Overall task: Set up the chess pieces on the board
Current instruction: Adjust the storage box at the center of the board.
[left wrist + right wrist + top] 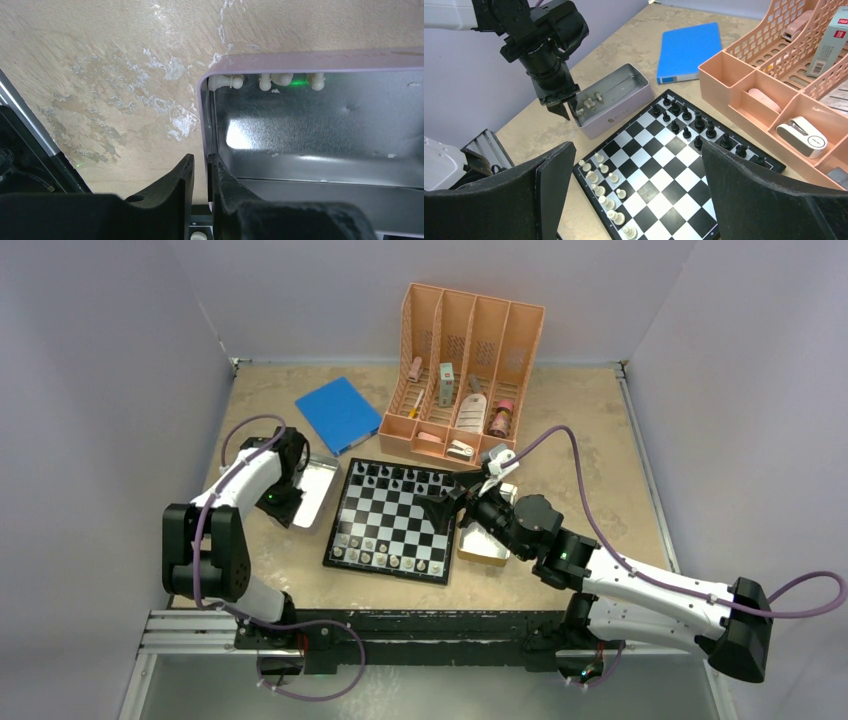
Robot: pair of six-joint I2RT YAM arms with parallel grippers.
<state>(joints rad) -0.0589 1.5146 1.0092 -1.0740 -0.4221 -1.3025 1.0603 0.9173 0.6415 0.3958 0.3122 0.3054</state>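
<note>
The board lies at mid-table, with black pieces along its far rows and white pieces along its near rows. In the right wrist view the board carries white pieces and black pieces. Left of it sits a metal tray holding a few white pieces. My left gripper straddles the tray's wall, one finger outside and one inside, narrowly open with a sliver of table showing between. My right gripper hovers wide open and empty over the board's right side.
A peach organizer with bottles and small items stands at the back. A blue book lies behind the tray. A second small tray sits right of the board, under my right arm. A white stapler rests in the organizer's front compartment.
</note>
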